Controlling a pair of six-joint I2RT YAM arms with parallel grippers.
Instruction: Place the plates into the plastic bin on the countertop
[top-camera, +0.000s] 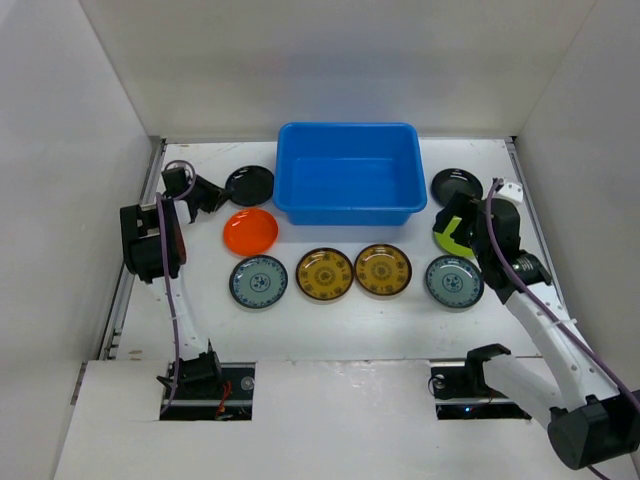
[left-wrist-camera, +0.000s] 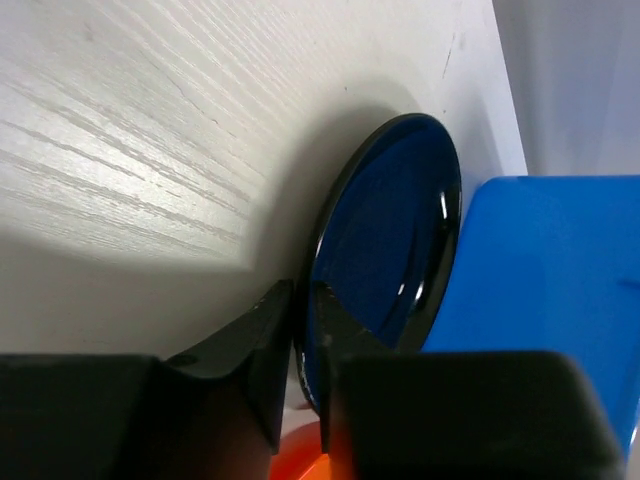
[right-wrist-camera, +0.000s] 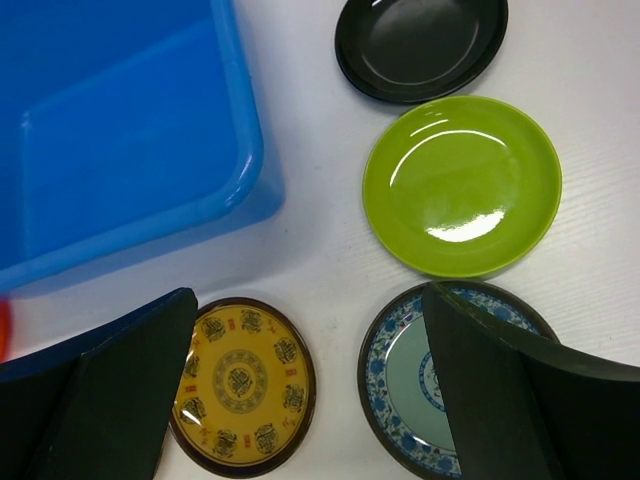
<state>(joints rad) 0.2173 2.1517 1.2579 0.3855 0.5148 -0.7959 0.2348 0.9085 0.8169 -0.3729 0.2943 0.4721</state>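
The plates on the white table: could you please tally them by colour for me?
Black plates: 2
Orange plate: 1
Green plate: 1
Blue patterned plates: 2
Yellow patterned plates: 2
Total: 8

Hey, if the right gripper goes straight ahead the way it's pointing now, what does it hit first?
Probably the bare white countertop, in the gap between the lime green round plate and the yellow-brown patterned round plate, though depth is unclear.
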